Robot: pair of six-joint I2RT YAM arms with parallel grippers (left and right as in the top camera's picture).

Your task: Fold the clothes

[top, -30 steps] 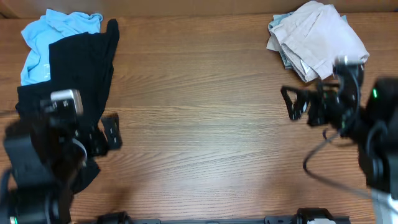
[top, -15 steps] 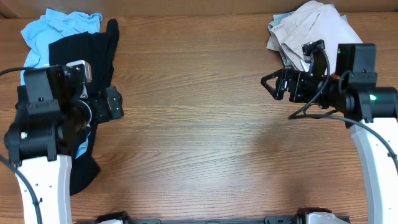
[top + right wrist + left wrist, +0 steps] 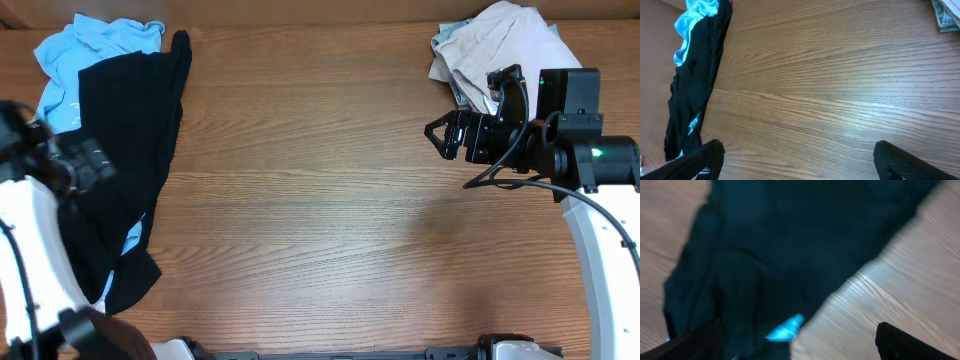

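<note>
Lying at left: one black garment (image 3: 130,150), long and crumpled, stretched from the far side of the table (image 3: 320,220) towards the near edge.
Blue shirt: one (image 3: 70,60), bunched at the far-left corner. It is partly under the black garment, and a blue sliver (image 3: 785,329) peeks out at the garment's lower edge.
Beige pile: one heap (image 3: 510,60) at the far-right corner, well apart from the other two. How many pieces are in it cannot be told.
Left claw (image 3: 800,345): one, spread wide and gripping nothing. It hangs above the black garment's edge where cloth meets bare wood, and it is blurred in the overhead view.
Right claw (image 3: 445,137): one, spread wide and empty. It sits just beside the beige pile on its near-left side, not touching it, and points towards the middle of the table; only bare wood lies between its tips.
Table: one, brown wood grain, carrying all three lots of cloth.
</note>
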